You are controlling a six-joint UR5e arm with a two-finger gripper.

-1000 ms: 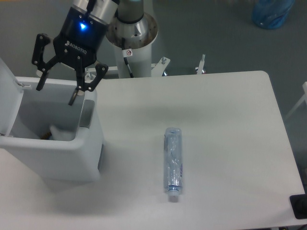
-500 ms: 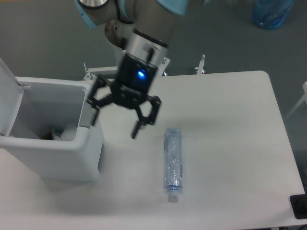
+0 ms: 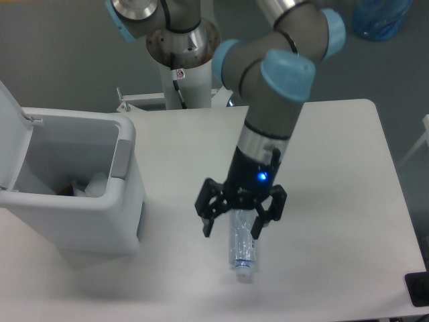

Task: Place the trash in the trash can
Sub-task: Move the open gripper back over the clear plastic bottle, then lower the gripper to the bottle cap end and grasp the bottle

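The clear crushed plastic bottle (image 3: 242,248) with bluish print lies on the white table (image 3: 335,168), running front to back, its upper part hidden by my gripper. My gripper (image 3: 232,233) is open and hangs right over the bottle's upper half, fingers on either side of it. The trash can (image 3: 100,215) stands at the left with its lid (image 3: 12,121) swung open. The white cardboard scrap (image 3: 90,186) lies inside the can near its right wall.
The arm's base column (image 3: 181,47) stands behind the table's back edge. A blue bag (image 3: 379,17) sits on the floor at the top right. A dark object (image 3: 419,288) is at the table's front right corner.
My gripper has swung from above the trash can across to the right and down, and now hangs open over the bottle. The bottle has not moved.
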